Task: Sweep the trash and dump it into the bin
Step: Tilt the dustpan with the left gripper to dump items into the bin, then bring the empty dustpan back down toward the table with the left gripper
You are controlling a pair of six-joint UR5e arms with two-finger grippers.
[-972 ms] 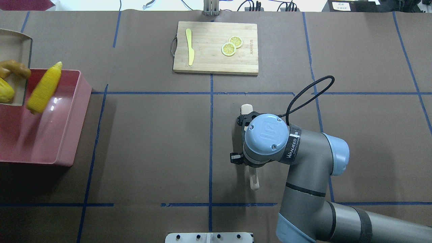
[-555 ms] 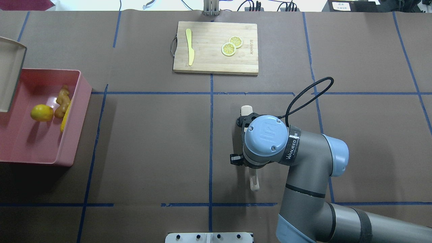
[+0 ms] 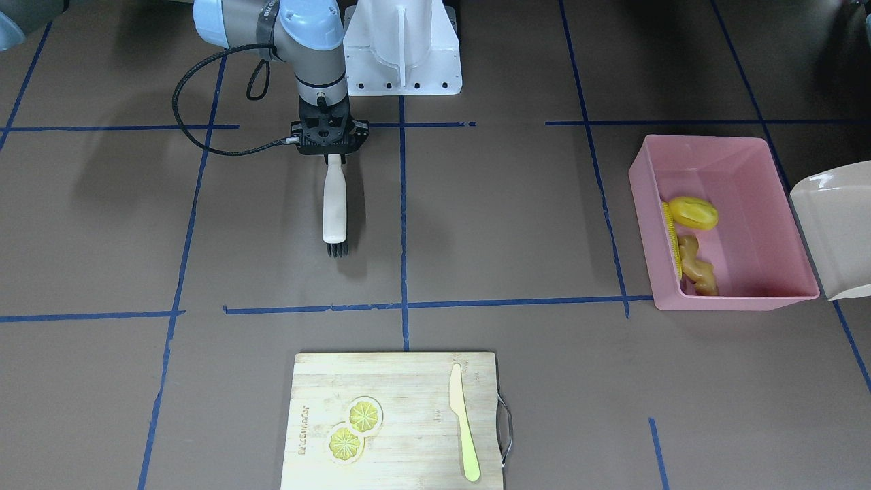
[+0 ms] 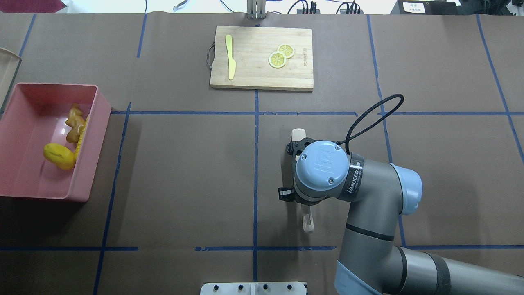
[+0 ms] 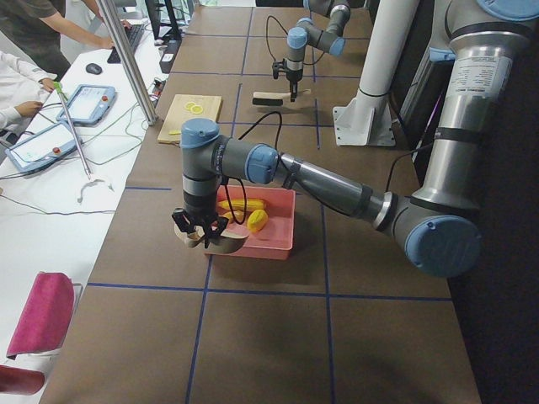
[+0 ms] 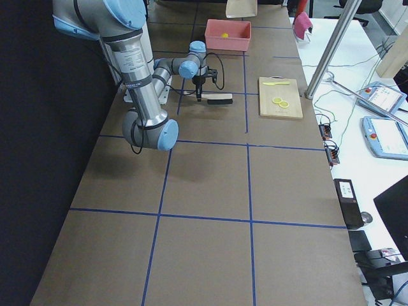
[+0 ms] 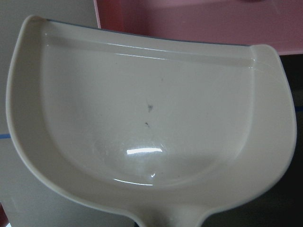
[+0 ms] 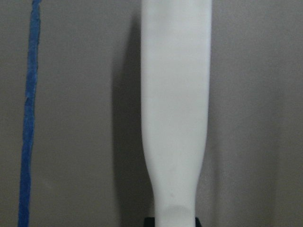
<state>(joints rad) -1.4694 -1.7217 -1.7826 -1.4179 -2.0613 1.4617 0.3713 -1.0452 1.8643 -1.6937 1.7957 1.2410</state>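
Exterior front-facing view: the trash (image 3: 693, 212) lies inside the bin (image 3: 735, 301), along its wall nearest mid-table. The empty dustpan (image 3: 833, 228) hangs just beside the opposite wall, on the left gripper (image 5: 198, 225); I cannot tell its grip. The right gripper (image 3: 330, 146), well apart, clamps the brush (image 3: 334, 204).

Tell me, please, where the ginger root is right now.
In the overhead view, the ginger root lies inside the pink bin at the left edge, beside the corn cob along the bin's right wall.

Dustpan (image 3: 833, 231) runs off the front view's edge (corn cob (image 3: 672, 235) half hidden).
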